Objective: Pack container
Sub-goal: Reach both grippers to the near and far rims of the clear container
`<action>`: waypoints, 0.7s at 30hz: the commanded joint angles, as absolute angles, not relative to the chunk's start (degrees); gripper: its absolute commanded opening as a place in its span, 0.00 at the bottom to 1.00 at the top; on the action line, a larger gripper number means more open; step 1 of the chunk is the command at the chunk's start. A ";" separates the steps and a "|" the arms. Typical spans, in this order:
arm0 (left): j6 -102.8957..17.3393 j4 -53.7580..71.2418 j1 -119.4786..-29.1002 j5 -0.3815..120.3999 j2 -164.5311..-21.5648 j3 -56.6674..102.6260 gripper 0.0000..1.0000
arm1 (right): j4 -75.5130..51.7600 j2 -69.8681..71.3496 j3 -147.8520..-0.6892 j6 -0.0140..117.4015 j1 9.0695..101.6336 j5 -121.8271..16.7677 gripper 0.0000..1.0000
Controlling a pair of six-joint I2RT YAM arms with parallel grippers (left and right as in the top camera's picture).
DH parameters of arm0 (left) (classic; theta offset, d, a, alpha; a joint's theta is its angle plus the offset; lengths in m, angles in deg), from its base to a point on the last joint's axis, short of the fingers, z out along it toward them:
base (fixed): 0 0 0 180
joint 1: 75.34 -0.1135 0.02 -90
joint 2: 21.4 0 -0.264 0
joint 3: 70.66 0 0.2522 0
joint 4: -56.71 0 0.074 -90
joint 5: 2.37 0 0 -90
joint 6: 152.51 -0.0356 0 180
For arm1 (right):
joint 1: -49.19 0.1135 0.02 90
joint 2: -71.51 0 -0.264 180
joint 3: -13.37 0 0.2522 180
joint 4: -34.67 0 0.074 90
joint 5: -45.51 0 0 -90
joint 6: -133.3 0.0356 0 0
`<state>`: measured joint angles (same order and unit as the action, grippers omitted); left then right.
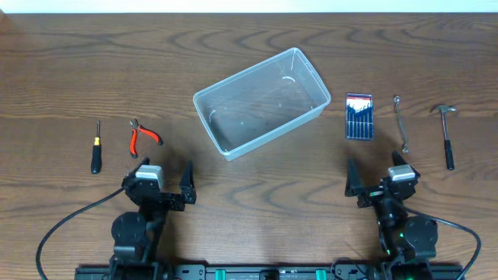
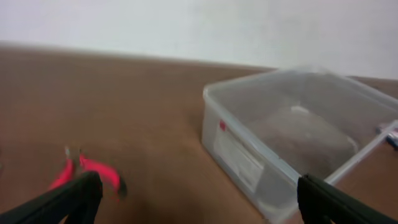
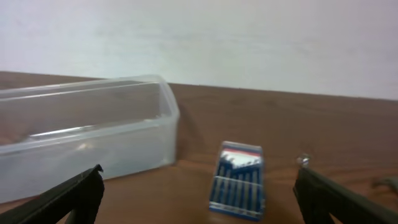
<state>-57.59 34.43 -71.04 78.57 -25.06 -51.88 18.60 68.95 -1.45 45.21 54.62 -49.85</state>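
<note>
The clear plastic container [image 1: 262, 101] lies empty and angled at the table's centre; it also shows in the left wrist view [image 2: 298, 134] and the right wrist view [image 3: 87, 127]. Left of it lie red-handled pliers [image 1: 142, 135] [image 2: 87, 171] and a small black-handled screwdriver [image 1: 96, 148]. Right of it lie a blue pack of small screwdrivers [image 1: 359, 117] [image 3: 239, 180], a wrench [image 1: 401, 122] and a hammer [image 1: 447, 134]. My left gripper [image 1: 162, 180] [image 2: 199, 202] is open and empty near the front edge. My right gripper [image 1: 377, 177] [image 3: 199, 199] is open and empty, in front of the blue pack.
The wooden table [image 1: 257, 187] runs wide around the items. A pale wall [image 3: 199, 37] stands behind the far edge. Black cables [image 1: 54, 229] loop from both grippers out to the sides and back to the front edge.
</note>
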 commanded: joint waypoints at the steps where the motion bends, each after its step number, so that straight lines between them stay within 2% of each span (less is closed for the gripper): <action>1: -52.78 30.87 -70.76 78.37 -30.20 -42.09 0.98 | 19.15 65.36 -6.85 49.21 54.73 -52.28 0.99; 5: -55.62 24.97 -70.76 79.53 -42.70 -26.55 0.98 | 17.86 52.86 -16.69 48.38 54.75 -52.08 0.99; 8: -55.58 16.99 -70.76 79.53 -53.96 -13.85 0.98 | 12.13 39.33 -28.03 48.38 54.75 -52.98 0.99; 11: -55.55 3.79 -70.76 79.48 -65.52 -0.36 0.98 | -0.63 25.89 -42.98 48.38 54.75 -55.16 0.99; 16: -55.55 -21.04 -70.76 79.48 -82.31 20.79 0.98 | -35.17 1.23 -75.18 41.67 54.73 -52.58 0.99; 18: -54.99 -25.23 -70.76 79.02 -85.78 24.44 0.98 | -40.56 -5.00 -82.65 40.36 54.75 -50.75 0.99; 21: -54.29 -27.81 -70.76 77.47 -88.80 26.39 0.98 | -42.29 -12.58 -90.26 44.79 54.75 -54.99 0.99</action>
<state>-55.20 -26.50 -71.04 78.87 -87.16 24.09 -40.72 -8.06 -84.82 44.05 54.62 -52.63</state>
